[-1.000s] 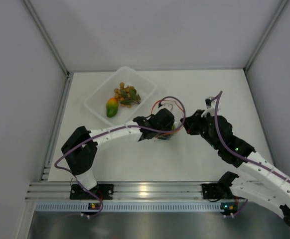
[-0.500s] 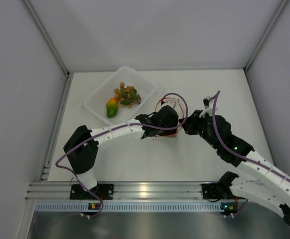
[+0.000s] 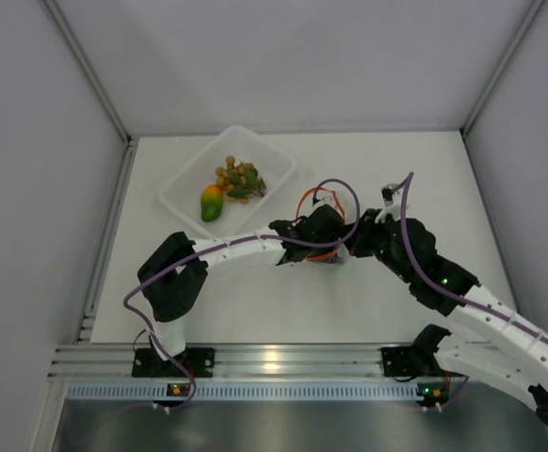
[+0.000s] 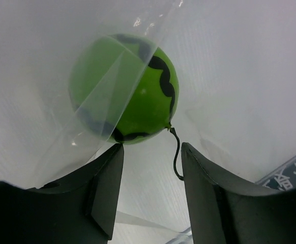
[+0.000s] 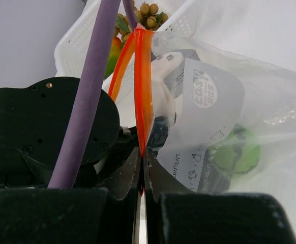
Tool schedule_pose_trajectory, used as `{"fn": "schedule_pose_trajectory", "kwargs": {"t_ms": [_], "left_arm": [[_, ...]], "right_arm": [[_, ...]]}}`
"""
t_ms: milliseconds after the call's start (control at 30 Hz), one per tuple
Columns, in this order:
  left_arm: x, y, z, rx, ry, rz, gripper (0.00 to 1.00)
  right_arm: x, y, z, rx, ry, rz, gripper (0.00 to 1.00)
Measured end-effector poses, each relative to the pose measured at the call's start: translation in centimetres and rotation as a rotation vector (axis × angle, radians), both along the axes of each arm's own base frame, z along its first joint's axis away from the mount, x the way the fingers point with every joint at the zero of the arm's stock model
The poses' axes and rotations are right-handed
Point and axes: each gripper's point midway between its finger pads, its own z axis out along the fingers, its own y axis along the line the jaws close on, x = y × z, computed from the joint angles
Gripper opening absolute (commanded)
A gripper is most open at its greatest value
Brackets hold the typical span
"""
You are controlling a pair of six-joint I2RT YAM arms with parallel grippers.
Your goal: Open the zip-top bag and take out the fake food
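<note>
Left wrist view: the green ball (image 4: 125,91) sits inside the zip-top bag (image 5: 270,91), just ahead of the left fingers (image 4: 108,178), which are spread apart (not touching it). Meanwhile the right fingers (image 5: 138,168) pinch the zip strip (image 5: 144,76), holding the mouth open. Two-thirds done, I'd say: the mango (image 3: 212,202) and berry cluster (image 3: 240,177) lie in the tray (image 3: 185,184). Crinkled film drapes the ball.

White table top (image 3: 255,315) stood boxed by pale grey panels: back wall (image 3: 293,56), left wall (image 3: 29,207), right wall (image 3: 533,188). Metal corner posts (image 3: 88,71) rose at back corners. Aluminium rail (image 3: 283,358) lined near edge, glare spot at middle. Brushed grey sheet (image 3: 283,424) lay below. Light was even, shadows soft.
</note>
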Motion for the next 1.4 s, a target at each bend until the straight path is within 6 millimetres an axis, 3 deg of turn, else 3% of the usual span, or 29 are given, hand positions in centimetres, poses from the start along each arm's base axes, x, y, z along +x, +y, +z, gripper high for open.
{"fn": "schedule_pose_trajectory", "kwargs": {"t_ms": [300, 800, 1400], "left_arm": [[0.2, -0.4, -0.1, -0.007, -0.002, -0.002, 0.43], [-0.7, -0.6, -0.5, -0.017, 0.032, -0.034, 0.43], [-1.3, -2.7, -1.0, -0.099, 0.067, -0.069, 0.30]], "right_arm": [[0.0, 0.2, -0.3, -0.021, -0.002, -0.010, 0.00], [0.5, 1.0, -1.6, -0.126, 0.000, -0.072, 0.00], [1.0, -0.1, -2.4, -0.182, 0.012, -0.133, 0.00]]}}
